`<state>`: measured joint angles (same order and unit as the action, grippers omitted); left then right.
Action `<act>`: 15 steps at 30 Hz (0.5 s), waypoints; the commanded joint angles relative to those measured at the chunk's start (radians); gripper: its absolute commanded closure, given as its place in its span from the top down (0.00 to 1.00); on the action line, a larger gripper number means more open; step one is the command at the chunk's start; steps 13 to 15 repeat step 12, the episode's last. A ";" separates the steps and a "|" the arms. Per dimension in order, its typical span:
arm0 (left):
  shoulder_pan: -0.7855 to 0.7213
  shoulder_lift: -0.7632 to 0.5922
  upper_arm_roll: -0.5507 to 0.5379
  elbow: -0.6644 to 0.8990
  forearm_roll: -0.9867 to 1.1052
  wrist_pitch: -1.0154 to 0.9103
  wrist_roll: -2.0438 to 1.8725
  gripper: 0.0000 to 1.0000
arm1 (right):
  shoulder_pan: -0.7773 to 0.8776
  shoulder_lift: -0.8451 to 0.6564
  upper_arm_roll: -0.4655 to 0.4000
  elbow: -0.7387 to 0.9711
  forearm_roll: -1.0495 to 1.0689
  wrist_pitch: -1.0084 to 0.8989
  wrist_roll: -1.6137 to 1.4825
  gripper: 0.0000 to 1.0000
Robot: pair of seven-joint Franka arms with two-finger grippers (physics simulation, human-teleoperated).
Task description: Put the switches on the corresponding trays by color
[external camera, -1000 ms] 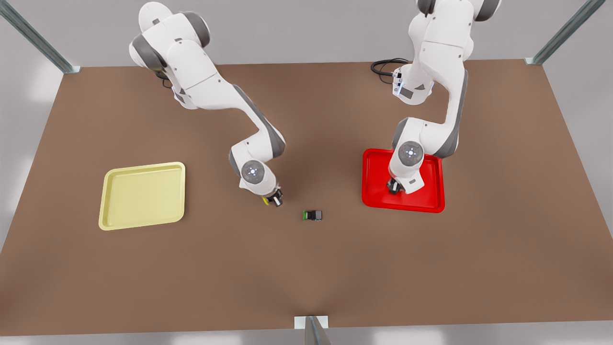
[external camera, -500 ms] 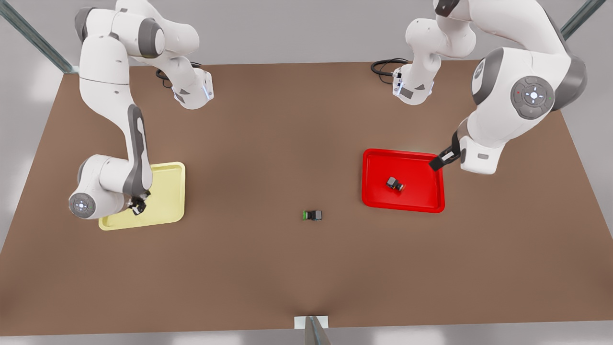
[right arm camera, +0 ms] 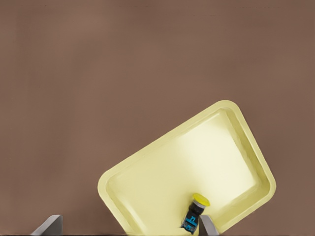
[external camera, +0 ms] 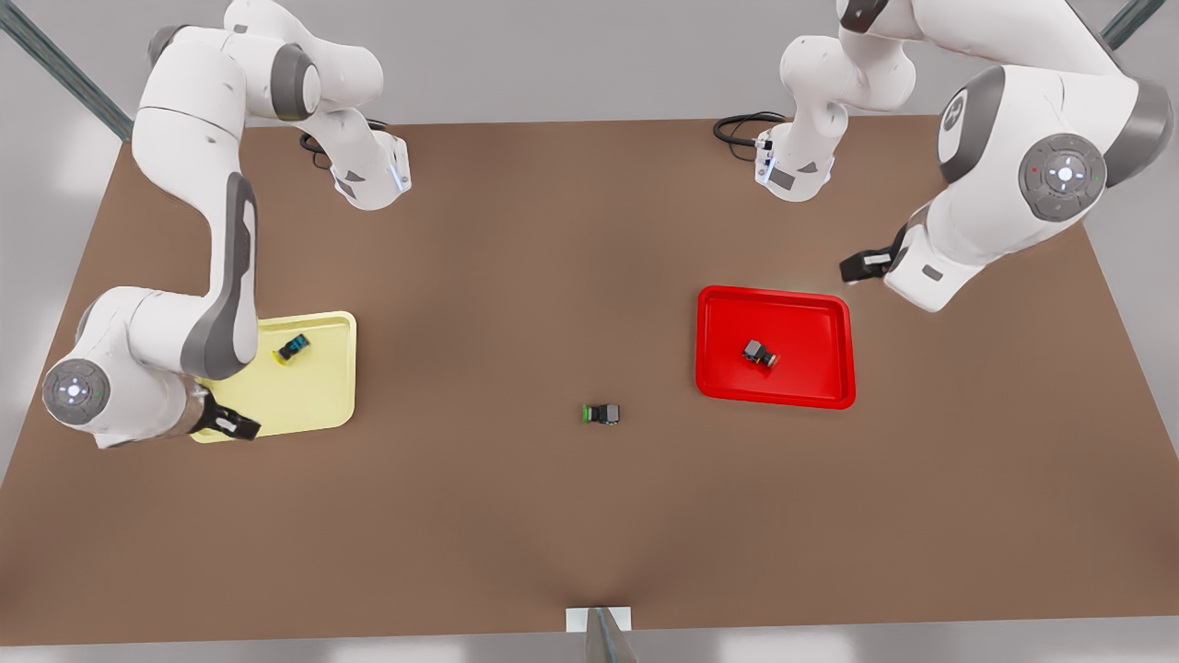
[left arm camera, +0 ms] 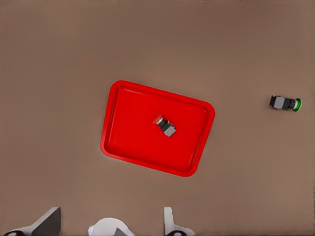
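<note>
Lying flat on the brown table (external camera: 553, 516): two trays, well apart, with a green-capped switch (external camera: 601, 413) on the bare surface between them. The red tray (external camera: 728, 318) holds the red-capped switch (external camera: 760, 354) near its middle; the left wrist view shows that cap's colour clearly (left arm camera: 158, 119). The yellow tray (external camera: 313, 405) holds the yellow-capped switch (external camera: 293, 348) close to one rim; the right wrist view shows its blue-marked body (right arm camera: 195, 214). Left gripper (external camera: 857, 267) hangs beyond the red tray, released, holding nothing. Right gripper (external camera: 235, 424) hangs over the yellow tray's rim, released, fingers spread.
</note>
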<state>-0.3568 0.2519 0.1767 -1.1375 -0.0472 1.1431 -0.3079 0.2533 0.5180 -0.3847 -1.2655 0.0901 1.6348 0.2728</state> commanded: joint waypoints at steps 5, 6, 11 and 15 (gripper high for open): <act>-0.007 0.000 -0.008 0.015 -0.003 -0.013 0.345 1.00 | -0.009 -0.210 0.116 0.040 -0.038 -0.293 -0.491 1.00; -0.008 0.000 -0.009 0.016 -0.003 -0.006 0.345 1.00 | -0.009 -0.208 0.116 0.038 -0.039 -0.293 -0.491 1.00; -0.008 0.001 -0.006 0.016 -0.002 -0.005 0.345 1.00 | -0.009 -0.208 0.116 0.040 -0.041 -0.293 -0.494 1.00; -0.008 0.001 -0.006 0.016 -0.002 -0.005 0.345 1.00 | -0.009 -0.208 0.116 0.040 -0.042 -0.293 -0.494 1.00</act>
